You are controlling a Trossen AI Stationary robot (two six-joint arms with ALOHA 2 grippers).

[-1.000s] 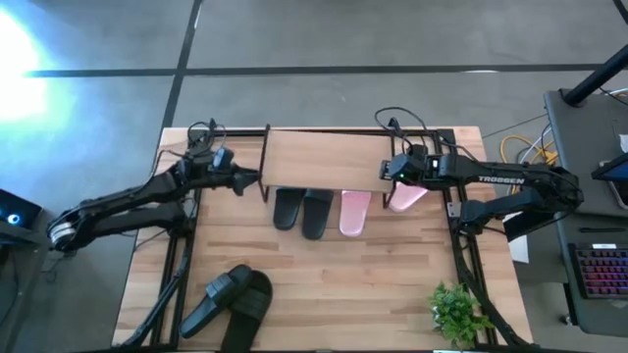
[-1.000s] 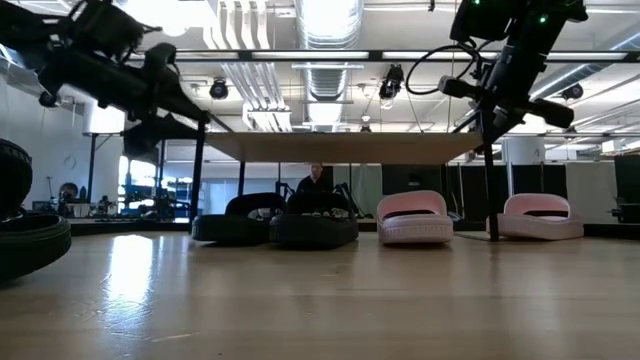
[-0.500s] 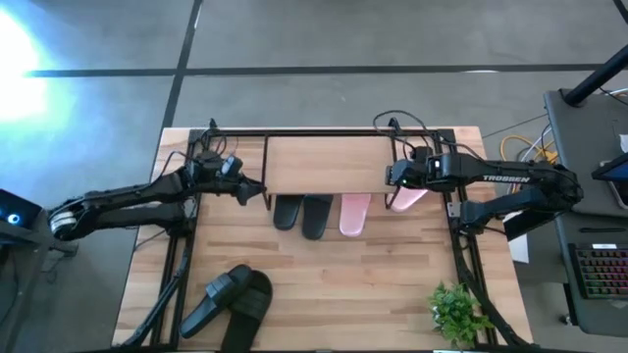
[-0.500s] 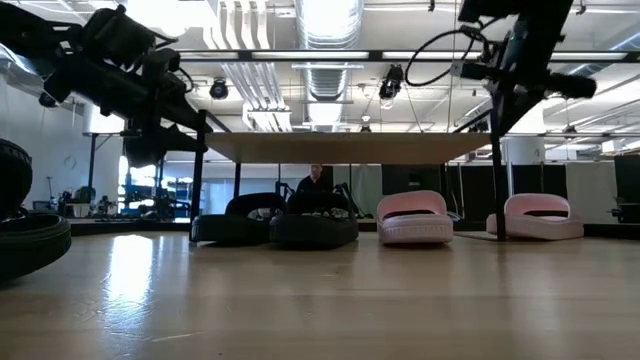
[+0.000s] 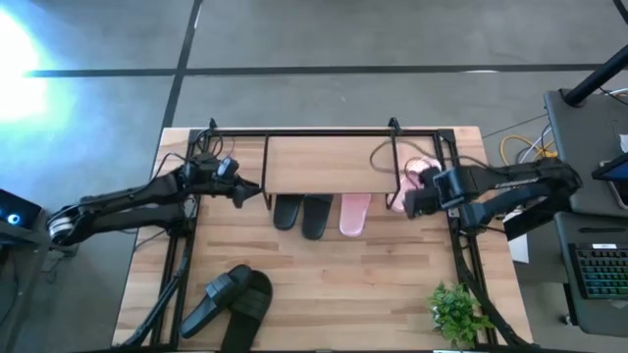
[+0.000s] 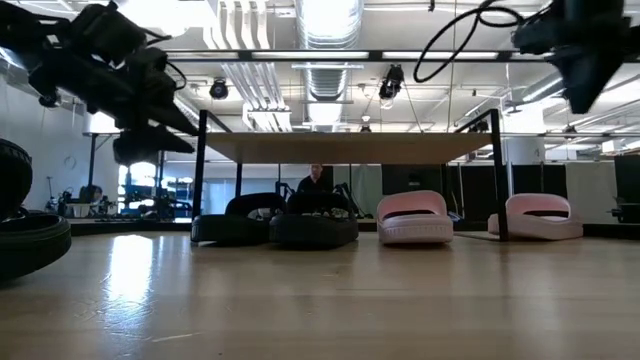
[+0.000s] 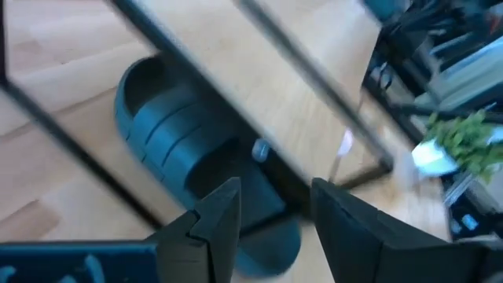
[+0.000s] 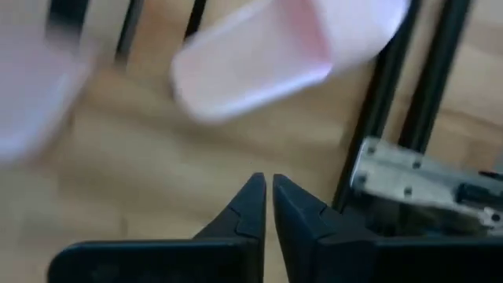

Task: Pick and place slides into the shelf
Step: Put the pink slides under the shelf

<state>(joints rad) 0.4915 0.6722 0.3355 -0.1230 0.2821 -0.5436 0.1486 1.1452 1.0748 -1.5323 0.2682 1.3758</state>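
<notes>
The shelf, a light wood board on black wire legs, stands at the table's far middle. Two black slides and one pink slide lie on the table under it, their near ends sticking out. A second pink slide lies on the table just right of the shelf's right leg. My right gripper hangs shut above this slide, pointing down, touching nothing. My left gripper stands open beside the shelf's left leg, with the black slide beyond its fingers.
Two more black slides lie at the near left of the table. A small green plant stands at the near right corner. Black frame bars run along the table's right side, close to my right gripper.
My right gripper has left the shelf's right side, risen and gone toward the table's right edge, tipping until it points down over the outer pink slide. The shelf has shifted slightly toward the near edge; the slides under it have stayed.
</notes>
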